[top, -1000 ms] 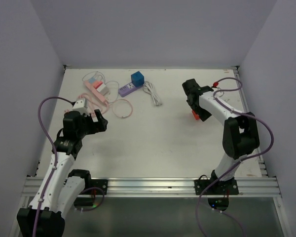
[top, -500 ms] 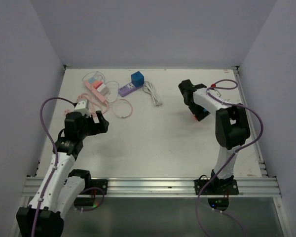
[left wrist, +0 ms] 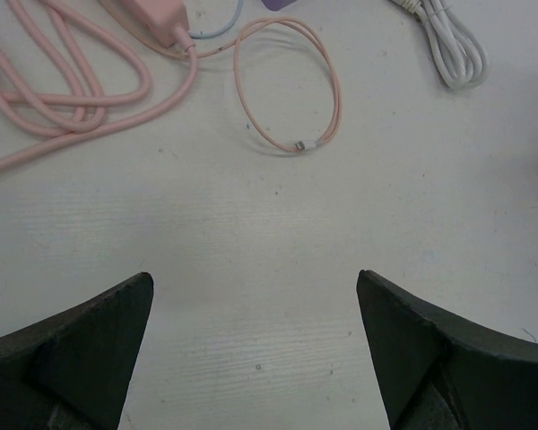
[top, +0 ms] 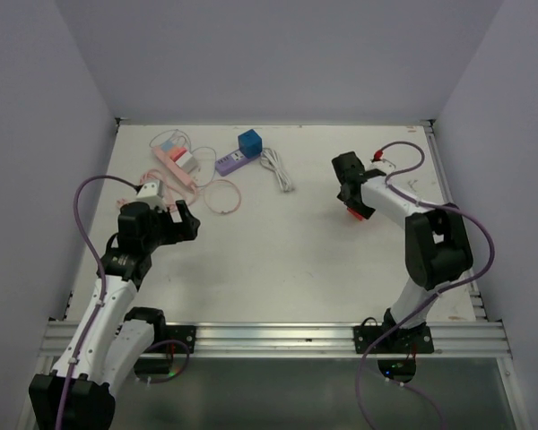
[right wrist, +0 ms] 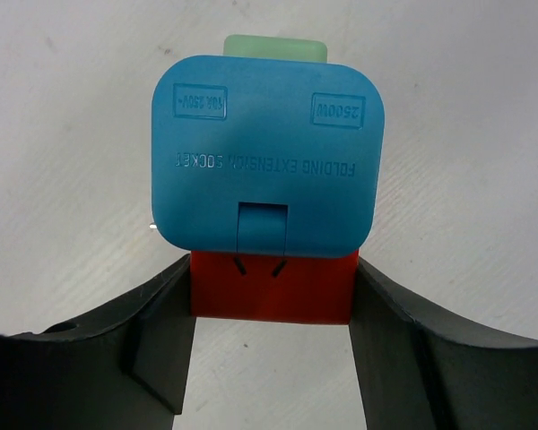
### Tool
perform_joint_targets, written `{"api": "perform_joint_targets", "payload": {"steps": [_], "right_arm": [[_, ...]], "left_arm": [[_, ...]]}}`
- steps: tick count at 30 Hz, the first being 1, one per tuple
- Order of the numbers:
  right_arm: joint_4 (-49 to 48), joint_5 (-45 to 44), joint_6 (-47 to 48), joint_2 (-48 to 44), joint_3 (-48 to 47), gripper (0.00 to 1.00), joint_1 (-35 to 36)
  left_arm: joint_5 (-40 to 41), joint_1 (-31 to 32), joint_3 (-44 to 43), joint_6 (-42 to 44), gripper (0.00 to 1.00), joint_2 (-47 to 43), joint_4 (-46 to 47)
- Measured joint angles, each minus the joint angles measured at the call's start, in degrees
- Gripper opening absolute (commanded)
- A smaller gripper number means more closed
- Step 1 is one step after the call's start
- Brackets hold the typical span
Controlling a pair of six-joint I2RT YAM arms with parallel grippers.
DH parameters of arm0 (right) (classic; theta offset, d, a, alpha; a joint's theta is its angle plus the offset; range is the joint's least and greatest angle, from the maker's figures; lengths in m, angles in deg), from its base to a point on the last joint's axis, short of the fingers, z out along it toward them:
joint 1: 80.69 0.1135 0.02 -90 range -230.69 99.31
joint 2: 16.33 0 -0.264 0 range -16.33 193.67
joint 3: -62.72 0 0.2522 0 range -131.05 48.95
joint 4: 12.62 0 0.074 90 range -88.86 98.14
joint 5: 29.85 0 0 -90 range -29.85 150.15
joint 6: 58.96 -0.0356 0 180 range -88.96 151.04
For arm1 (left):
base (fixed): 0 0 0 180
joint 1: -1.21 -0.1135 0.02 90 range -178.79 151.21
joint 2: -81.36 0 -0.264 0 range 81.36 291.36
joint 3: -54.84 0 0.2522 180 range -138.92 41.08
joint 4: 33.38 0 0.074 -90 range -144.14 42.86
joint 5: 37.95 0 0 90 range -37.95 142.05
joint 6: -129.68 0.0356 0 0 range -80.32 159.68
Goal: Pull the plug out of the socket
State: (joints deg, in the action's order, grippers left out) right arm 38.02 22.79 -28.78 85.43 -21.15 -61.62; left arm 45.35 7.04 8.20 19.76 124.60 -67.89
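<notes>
Plug [right wrist: 271,294] seemingly within right pincer [right wrist: 271,269]

In the right wrist view the blue socket [right wrist: 267,161] covers most of the red piece [right wrist: 273,288]; only its lower strip shows between the right fingers [right wrist: 152,349]. The green piece [right wrist: 271,47] behind the socket shows only a thin edge. From above, the right gripper [top: 355,209] hides nearly all of this. In the left wrist view the pink cable [left wrist: 147,86], the pink adapter [left wrist: 157,16] and the white cable [left wrist: 453,49] are cut off by the upper edge, and the left fingers [left wrist: 72,358] by the lower edge
</notes>
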Motion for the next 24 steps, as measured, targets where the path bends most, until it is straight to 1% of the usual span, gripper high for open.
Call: {"api": "perform_joint_targets", "payload": {"steps": [5, 9, 14, 19, 20, 22, 23, 24], "right_arm": [[-9.7, 11.5, 18.8, -8.3, 8.6, 0.0, 0.3], [-15.6, 22.3, 32.4, -14.0, 13.7, 0.0, 3.1], [-19.5, 33.2, 45.7, -16.7, 16.5, 0.0, 11.3], [-21.9, 41.7, 53.8, -16.7, 18.2, 0.0, 19.0], [-21.9, 42.6, 55.3, -16.6, 18.4, 0.02, 20.1], [-21.9, 43.5, 57.7, -16.3, 18.6, 0.11, 22.0], [-21.9, 43.6, 58.8, -16.0, 18.6, 0.16, 22.9], [-22.2, 43.6, 59.8, -15.8, 18.6, 0.26, 23.7]], "left_arm": [[-2.0, 0.0, 0.0, -0.1, 1.0, 0.8, 0.8], [-4.5, 0.1, 0.0, -0.9, 1.0, 2.7, 2.3], [-9.1, 0.3, 0.0, -2.5, 1.0, 5.9, 4.2], [-14.0, 0.7, 0.0, -5.1, 1.0, 8.9, 6.2], [-14.6, 1.0, 0.0, -5.6, 1.0, 9.2, 6.5], [-15.5, 1.7, 0.0, -6.3, 1.0, 9.6, 6.8], [-15.8, 2.1, 0.0, -6.6, 1.0, 9.7, 7.0], [-16.0, 2.6, 0.0, -7.0, 1.0, 9.7, 7.0]]}}
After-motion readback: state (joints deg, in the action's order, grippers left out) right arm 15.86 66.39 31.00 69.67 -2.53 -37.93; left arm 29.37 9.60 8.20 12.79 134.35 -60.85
